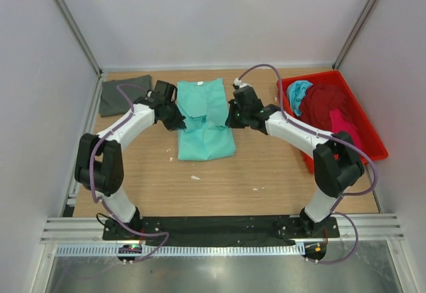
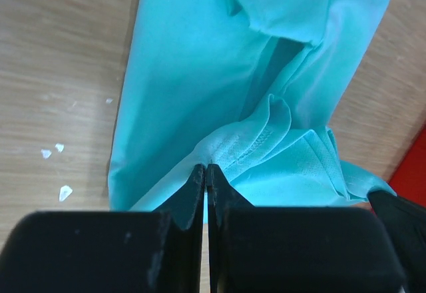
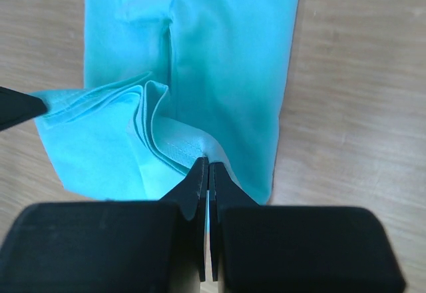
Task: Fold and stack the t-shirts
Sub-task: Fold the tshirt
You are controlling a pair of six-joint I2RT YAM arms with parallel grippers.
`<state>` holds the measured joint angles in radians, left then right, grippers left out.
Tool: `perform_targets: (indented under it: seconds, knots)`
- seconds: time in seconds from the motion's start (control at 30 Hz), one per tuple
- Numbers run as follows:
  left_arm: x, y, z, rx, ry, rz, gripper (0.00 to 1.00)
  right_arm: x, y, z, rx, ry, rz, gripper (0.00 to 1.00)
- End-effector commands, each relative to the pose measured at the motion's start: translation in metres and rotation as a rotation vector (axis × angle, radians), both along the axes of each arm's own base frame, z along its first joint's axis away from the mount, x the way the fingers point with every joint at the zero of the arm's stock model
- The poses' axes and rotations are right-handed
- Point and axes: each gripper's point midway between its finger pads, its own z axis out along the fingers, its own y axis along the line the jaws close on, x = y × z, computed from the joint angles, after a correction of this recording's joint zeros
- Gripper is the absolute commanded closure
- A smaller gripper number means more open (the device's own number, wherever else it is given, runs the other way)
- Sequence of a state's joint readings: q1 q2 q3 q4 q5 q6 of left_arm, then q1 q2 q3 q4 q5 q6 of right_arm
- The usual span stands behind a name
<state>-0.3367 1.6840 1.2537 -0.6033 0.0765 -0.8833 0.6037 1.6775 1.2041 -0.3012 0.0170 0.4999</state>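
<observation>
Mint t-shirt (image 1: 205,140) — left pincer (image 2: 205,170), right pincer (image 3: 206,164) pinching opposite folds (tight)

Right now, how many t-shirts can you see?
5. Mint one at the centre; grey one at the far left; turquoise one, maroon one and pink one in the tray. More may be hidden under them.

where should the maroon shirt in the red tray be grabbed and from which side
Probably pinch a raised fold near the middle of the maroon shirt, straight down from above: it lies crumpled in the red tray, whose walls block a sideways approach. The turquoise shirt and pink shirt lie beside it.
</observation>
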Motion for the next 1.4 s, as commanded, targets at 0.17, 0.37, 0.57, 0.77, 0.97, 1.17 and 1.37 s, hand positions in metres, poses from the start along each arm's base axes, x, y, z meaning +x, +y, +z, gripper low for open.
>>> perform_targets:
  seconds: [0.17,0.37,0.57,0.77,0.97,1.17,1.37]
  knots:
    - [0.053,0.001,0.025,-0.001,-0.097,0.008,1.0,0.057,0.008,0.033,0.03,-0.102,0.04,0.99]
    - [0.066,0.017,0.007,0.052,-0.056,0.048,1.0,0.08,0.012,0.032,0.013,-0.125,0.063,0.99]
    - [0.074,0.032,0.004,0.06,-0.065,0.1,1.0,0.094,0.011,0.023,-0.008,-0.142,0.053,0.99]
    - [0.087,0.025,-0.002,0.001,-0.071,0.093,1.0,0.105,0.01,0.018,-0.014,-0.165,0.057,0.99]
    - [0.099,0.023,-0.012,-0.019,-0.07,0.088,1.0,0.115,0.009,0.012,-0.018,-0.165,0.046,0.99]
    - [0.114,0.023,-0.018,-0.03,-0.073,0.09,1.0,0.127,0.007,0.011,-0.017,-0.178,0.038,0.99]
    - [0.131,0.022,-0.014,-0.042,-0.098,0.084,1.0,0.145,0.011,0.014,-0.021,-0.202,0.062,0.96]
